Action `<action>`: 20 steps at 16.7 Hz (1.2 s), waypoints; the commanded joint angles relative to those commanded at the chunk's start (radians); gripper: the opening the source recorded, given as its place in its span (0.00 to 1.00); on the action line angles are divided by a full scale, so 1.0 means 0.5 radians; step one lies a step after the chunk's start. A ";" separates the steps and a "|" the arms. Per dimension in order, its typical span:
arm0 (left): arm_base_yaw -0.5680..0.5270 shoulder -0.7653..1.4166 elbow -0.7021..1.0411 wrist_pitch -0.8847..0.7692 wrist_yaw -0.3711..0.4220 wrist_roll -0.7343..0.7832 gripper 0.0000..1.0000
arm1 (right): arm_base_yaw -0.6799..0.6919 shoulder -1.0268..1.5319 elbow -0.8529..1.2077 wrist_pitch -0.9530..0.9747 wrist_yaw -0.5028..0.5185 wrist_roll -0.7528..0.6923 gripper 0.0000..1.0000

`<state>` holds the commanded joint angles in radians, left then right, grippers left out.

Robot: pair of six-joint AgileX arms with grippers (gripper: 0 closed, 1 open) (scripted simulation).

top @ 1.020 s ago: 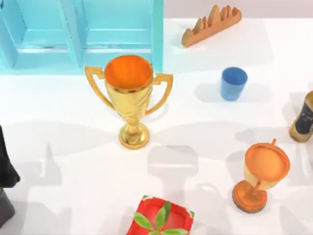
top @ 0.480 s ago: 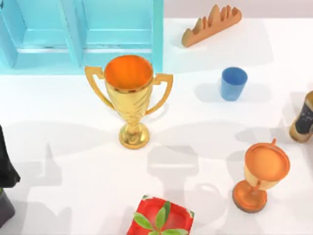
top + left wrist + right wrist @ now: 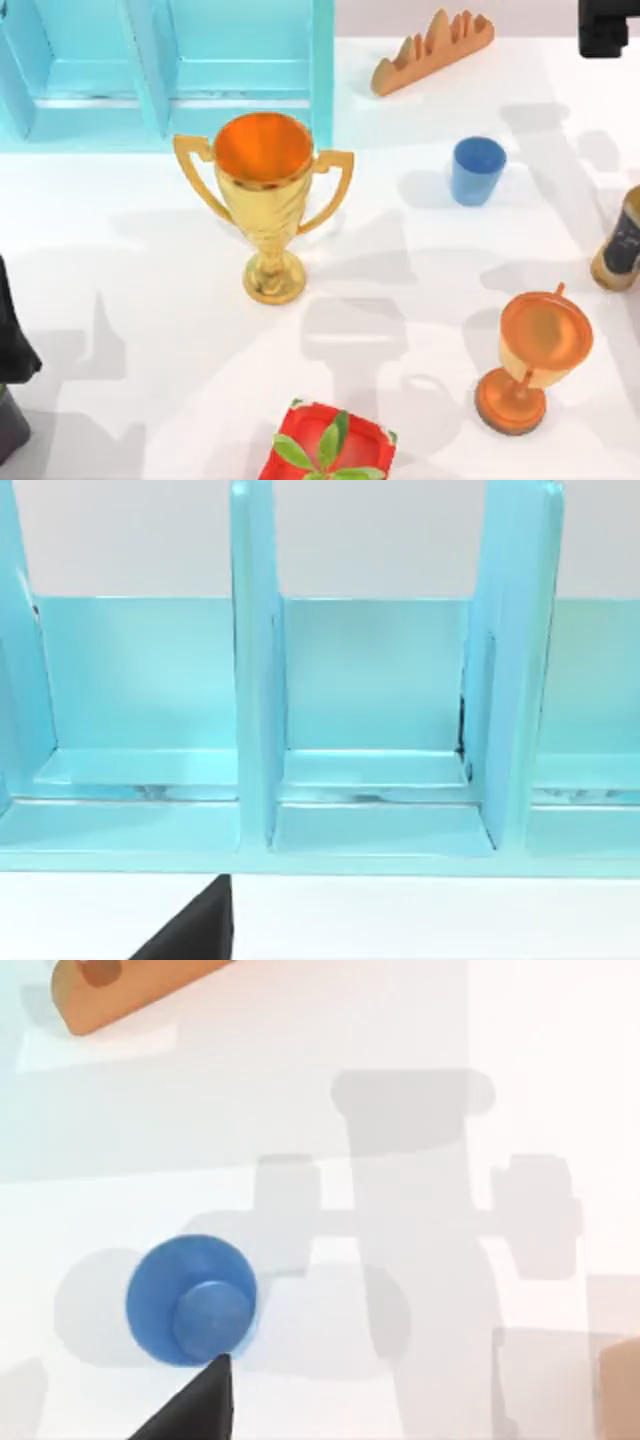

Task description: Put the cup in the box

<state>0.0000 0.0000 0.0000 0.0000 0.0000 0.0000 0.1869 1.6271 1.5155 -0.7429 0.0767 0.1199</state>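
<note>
The cup [image 3: 477, 170] is a small plain blue tumbler standing upright on the white table, right of centre toward the back. In the right wrist view the cup [image 3: 190, 1300] shows from above, with a dark part of my right gripper [image 3: 200, 1410] just beside its rim and nothing held. My right arm [image 3: 605, 25] is a dark block in the far right corner. The box [image 3: 170, 70] is light blue with upright dividers and stands at the back left. Its open compartments [image 3: 375, 750] face the left wrist camera. My left arm [image 3: 12, 340] stays at the left edge.
A tall gold two-handled trophy [image 3: 265, 205] stands in front of the box, to the left of the cup. An orange goblet [image 3: 535, 355] is at the front right and a bottle [image 3: 622, 245] at the right edge. An orange rack [image 3: 433, 50] lies at the back, and a red planter [image 3: 328, 450] sits at the front.
My right arm has come into the far right corner of the top view, and its shadows have shifted across the table. The cup and the left arm have not moved.
</note>
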 joint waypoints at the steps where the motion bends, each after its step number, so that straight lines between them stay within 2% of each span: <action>1: 0.000 0.000 0.000 0.000 0.000 0.000 1.00 | 0.029 0.190 0.183 -0.085 0.008 0.026 1.00; 5: 0.000 0.000 0.000 0.000 0.000 0.000 1.00 | 0.151 0.785 0.799 -0.447 0.031 0.164 1.00; 12: 0.000 0.000 0.000 0.000 0.000 0.000 1.00 | 0.359 1.408 1.586 -1.088 0.027 0.484 1.00; 15: 0.000 0.000 0.000 0.000 0.000 0.000 1.00 | 0.409 1.586 1.783 -1.242 0.020 0.570 1.00; 20: 0.000 0.000 0.000 0.000 0.000 0.000 1.00 | 0.417 1.613 1.811 -1.264 0.019 0.584 1.00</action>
<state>0.0000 0.0000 0.0000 0.0000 0.0000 0.0000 0.3952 2.4334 2.4209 -1.3751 0.0860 0.4119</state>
